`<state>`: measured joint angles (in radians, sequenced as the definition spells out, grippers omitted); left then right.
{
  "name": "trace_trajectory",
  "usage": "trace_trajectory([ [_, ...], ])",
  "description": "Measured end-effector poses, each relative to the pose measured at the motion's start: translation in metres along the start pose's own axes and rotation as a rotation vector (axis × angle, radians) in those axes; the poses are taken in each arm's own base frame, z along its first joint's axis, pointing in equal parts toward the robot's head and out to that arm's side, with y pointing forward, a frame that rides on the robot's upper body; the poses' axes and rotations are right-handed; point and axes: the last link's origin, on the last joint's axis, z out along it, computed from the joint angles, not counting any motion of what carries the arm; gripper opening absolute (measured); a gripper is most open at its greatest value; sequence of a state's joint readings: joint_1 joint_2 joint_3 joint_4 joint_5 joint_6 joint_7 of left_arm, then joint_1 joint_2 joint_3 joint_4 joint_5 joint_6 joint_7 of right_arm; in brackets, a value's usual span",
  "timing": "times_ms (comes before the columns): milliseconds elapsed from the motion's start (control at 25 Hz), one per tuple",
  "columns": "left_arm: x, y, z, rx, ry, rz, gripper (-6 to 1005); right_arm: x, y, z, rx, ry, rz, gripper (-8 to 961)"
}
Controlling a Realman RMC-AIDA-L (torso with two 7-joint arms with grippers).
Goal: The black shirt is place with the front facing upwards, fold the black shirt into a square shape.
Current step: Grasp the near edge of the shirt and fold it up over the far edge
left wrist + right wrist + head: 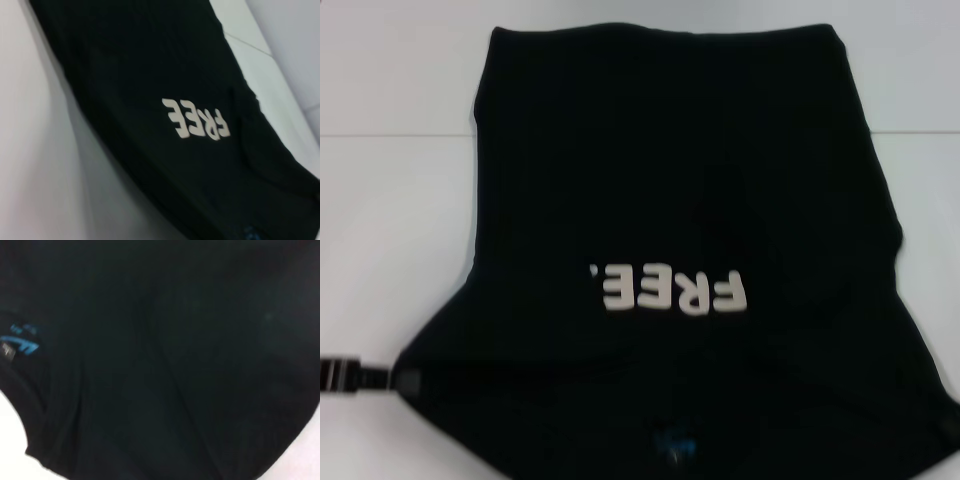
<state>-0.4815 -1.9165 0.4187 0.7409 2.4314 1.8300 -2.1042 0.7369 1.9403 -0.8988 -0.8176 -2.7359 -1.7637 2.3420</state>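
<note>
The black shirt [670, 200] lies front up on the white table [390, 230], its white "FREE" lettering [675, 290] upside down towards me and its blue neck label [675, 445] at the near edge. The sleeves stick out at the near corners; the cloth forms one broad block that widens towards me. My left gripper [405, 382] reaches in from the left and meets the shirt's near left corner, its fingers lost against the black cloth. The left wrist view shows the lettering [197, 117] and the shirt's long edge. The right wrist view hangs close over the cloth beside the label [20, 342]. My right gripper does not show.
A seam line [390, 133] crosses the table behind the shirt's middle. White tabletop lies bare on both sides of the shirt and beyond its far hem [660, 30].
</note>
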Motion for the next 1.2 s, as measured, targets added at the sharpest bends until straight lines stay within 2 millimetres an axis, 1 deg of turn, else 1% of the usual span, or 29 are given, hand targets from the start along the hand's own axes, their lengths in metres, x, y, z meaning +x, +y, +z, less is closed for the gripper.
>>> trace_trajectory([
  [200, -0.025, 0.011, 0.001, -0.083, -0.155, -0.02, 25, 0.023, 0.01, 0.004, -0.104, 0.089, -0.081, 32],
  [280, -0.038, 0.016, 0.005, -0.113, -0.263, -0.024, 24, 0.031, 0.015, 0.008, -0.149, 0.12, -0.109, 32],
  [440, -0.057, 0.018, 0.009, -0.13, -0.38, -0.038, 24, 0.044, 0.023, 0.017, -0.222, 0.155, -0.146, 32],
  [520, -0.061, 0.019, 0.011, -0.148, -0.398, -0.035, 24, 0.048, 0.023, 0.022, -0.246, 0.159, -0.148, 32],
  [600, -0.059, 0.02, 0.013, -0.161, -0.392, -0.023, 25, 0.048, 0.022, 0.024, -0.252, 0.144, -0.141, 32],
  [680, -0.052, 0.021, 0.014, -0.164, -0.366, -0.009, 25, 0.046, 0.019, 0.025, -0.256, 0.107, -0.124, 31],
  [840, -0.02, 0.023, 0.014, -0.157, -0.242, 0.008, 25, 0.039, 0.009, 0.02, -0.249, -0.021, -0.066, 31],
  [1080, 0.039, 0.019, 0.009, -0.094, 0.055, -0.054, 26, 0.023, -0.018, -0.004, -0.228, -0.334, 0.121, 31],
  [1200, 0.063, 0.016, 0.011, -0.063, 0.182, -0.079, 27, 0.011, -0.026, -0.015, -0.227, -0.489, 0.191, 31],
])
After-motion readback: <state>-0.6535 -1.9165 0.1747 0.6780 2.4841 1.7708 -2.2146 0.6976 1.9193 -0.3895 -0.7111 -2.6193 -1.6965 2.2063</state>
